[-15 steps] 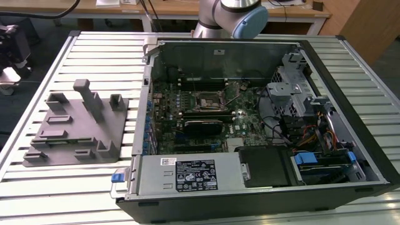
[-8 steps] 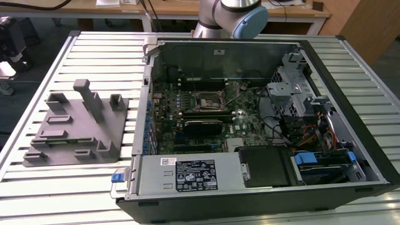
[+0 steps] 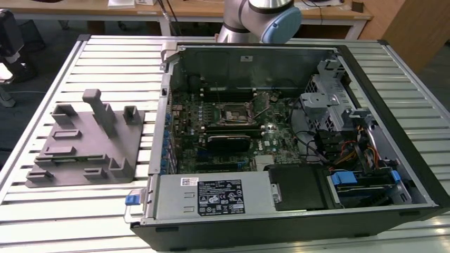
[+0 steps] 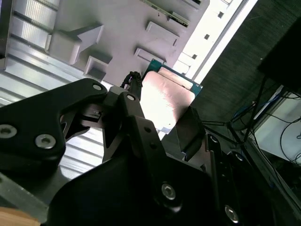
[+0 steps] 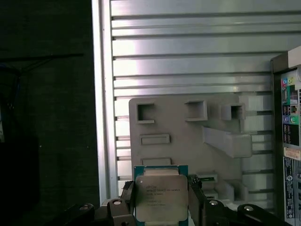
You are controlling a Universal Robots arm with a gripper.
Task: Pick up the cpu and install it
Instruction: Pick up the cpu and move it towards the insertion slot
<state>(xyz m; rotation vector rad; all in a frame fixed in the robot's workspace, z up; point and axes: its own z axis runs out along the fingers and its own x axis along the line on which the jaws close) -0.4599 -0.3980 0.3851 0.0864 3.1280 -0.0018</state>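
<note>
The gripper [image 5: 161, 187] is closed on the cpu [image 5: 160, 195], with one black finger [image 5: 128, 195] against each of two opposite sides, as both wrist views show. In the second wrist view the cpu [image 4: 165, 100] sits between the fingers [image 4: 134, 96] with its metal top lit. The cpu is held over the grey fixture block [image 5: 188, 136]; it does not touch the block. The fixture block [image 3: 91, 142] lies flat on the slatted aluminium table [image 3: 70, 216], near the table edge on the exterior view's left. Just beside it is the open computer case [image 3: 246, 63], which lies on its side. Inside the case, the motherboard [image 3: 281, 138] faces up, with the CPU socket [image 3: 230, 112] near its middle. The power supply [image 3: 211, 196] is at the near wall.
</note>
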